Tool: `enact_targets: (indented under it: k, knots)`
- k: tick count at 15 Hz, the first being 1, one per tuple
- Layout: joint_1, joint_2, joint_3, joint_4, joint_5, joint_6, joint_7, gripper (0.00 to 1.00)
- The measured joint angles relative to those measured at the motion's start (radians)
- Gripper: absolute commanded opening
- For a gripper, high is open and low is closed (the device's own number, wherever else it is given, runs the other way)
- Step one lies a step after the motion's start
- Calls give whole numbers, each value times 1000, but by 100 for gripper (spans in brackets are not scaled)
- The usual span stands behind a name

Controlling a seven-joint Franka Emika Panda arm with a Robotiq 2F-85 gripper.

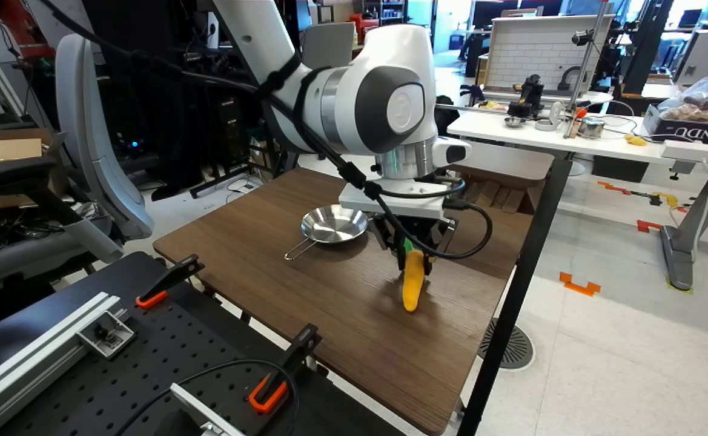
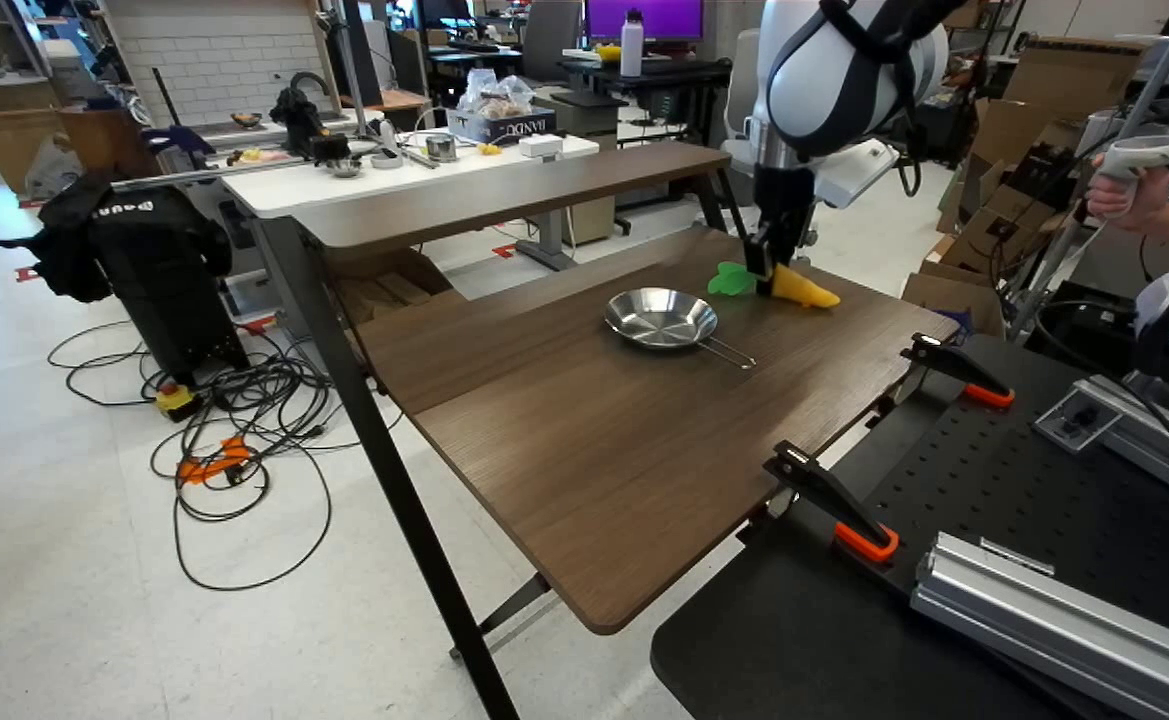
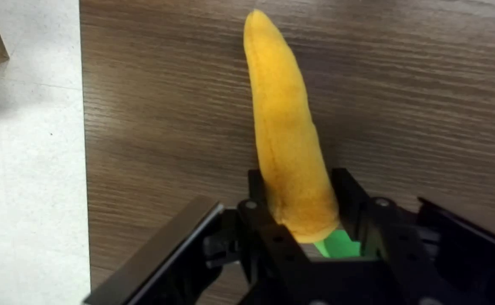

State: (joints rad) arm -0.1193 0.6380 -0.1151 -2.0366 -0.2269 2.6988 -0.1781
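Within the part-closed pincer point(image 3: 298, 174), the wrist view shows the toy carrot point(image 3: 283, 118) gripped near its thick end; so off-centre a hold might let it swivel. In an exterior view, its tip is low at the worktop point(image 1: 341, 297), touching or not I cannot tell; dragging could twist it loose. In an exterior view, its green leaves point(image 2: 732, 279) sit near the metal pan point(image 2: 661, 318); a swing might knock it.

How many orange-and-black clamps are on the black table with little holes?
2. In an exterior view, both are at the edge of the black table beside the brown table: one clamp nearer the camera, another clamp farther back. More may be hidden.
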Motion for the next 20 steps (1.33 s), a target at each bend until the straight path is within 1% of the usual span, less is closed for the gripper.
enact_targets:
  k: [1,2,3,4,5,6,8,12,17,20]
  knots:
    - [0,0,0,0,0,6,0,5]
    - [0,-2,0,0,0,11,0,1]
    - [0,-4,-1,0,0,12,0,1]
    - [0,-8,-2,1,0,12,0,4]
    - [0,-13,-2,1,0,12,1,4]
    - [0,-21,-2,1,0,12,1,1]
    - [0,-44,-2,-1,0,12,2,3]
    - [8,-117,-1,-20,0,11,4,3]
    - [48,-214,14,-64,0,9,14,3]
    - [81,-239,33,-80,0,8,31,3]
